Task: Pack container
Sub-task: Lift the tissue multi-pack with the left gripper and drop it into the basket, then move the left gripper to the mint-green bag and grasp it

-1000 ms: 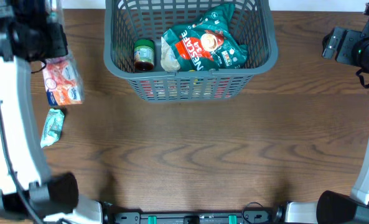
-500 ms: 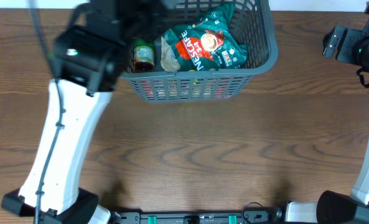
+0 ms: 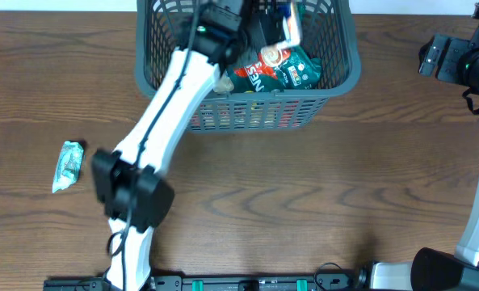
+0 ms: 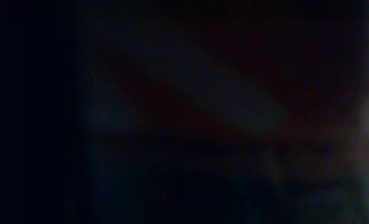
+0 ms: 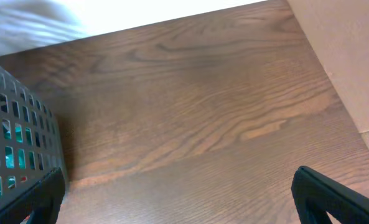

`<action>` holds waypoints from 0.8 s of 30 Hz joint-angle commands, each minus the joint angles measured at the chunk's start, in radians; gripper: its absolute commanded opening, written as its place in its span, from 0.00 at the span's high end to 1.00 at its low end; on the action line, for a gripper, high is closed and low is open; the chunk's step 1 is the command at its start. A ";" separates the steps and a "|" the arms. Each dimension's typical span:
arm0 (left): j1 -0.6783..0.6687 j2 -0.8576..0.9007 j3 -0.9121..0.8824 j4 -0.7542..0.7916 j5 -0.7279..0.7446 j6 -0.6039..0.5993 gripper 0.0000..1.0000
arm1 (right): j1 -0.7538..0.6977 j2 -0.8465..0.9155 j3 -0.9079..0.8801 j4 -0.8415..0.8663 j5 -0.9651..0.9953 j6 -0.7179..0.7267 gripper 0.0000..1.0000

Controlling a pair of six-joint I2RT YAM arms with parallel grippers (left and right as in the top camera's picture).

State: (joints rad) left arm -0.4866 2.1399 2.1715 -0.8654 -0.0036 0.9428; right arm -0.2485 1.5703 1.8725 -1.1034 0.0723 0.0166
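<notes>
The dark grey slotted basket [image 3: 346, 74] stands at the back middle of the table; its corner shows at the left of the right wrist view [image 5: 19, 134]. A green Nescafe bag [image 3: 286, 71] lies inside it. My left arm reaches over the basket, and my left gripper [image 3: 270, 23] holds an orange-and-white snack packet [image 3: 292, 26] above the inside of the basket. The left wrist view is almost black and shows nothing clear. My right gripper [image 5: 184, 208] is open and empty over bare table to the right of the basket, also seen in the overhead view [image 3: 443, 56].
A small green-and-white sachet [image 3: 68, 165] lies on the wooden table at the left. My left arm [image 3: 162, 121] crosses the basket's front left corner and hides the jar inside. A pale wall borders the table's right edge [image 5: 352, 74].
My left arm swung from the table's far left across to the basket, carrying the orange-and-white packet with it. The right arm has not moved.
</notes>
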 commanded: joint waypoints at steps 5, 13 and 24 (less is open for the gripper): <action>0.001 0.013 0.016 -0.089 0.002 0.012 0.26 | -0.008 0.006 0.003 -0.002 0.005 -0.003 0.01; 0.001 -0.072 0.021 -0.039 -0.019 -0.004 0.02 | -0.008 0.006 0.003 -0.010 0.006 -0.003 0.01; 0.145 -0.366 0.022 0.100 -0.100 -0.325 0.02 | -0.008 0.006 0.003 -0.032 0.006 -0.003 0.01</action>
State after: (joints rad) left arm -0.4068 1.8355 2.1761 -0.7372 -0.0547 0.7776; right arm -0.2485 1.5703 1.8725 -1.1336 0.0723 0.0166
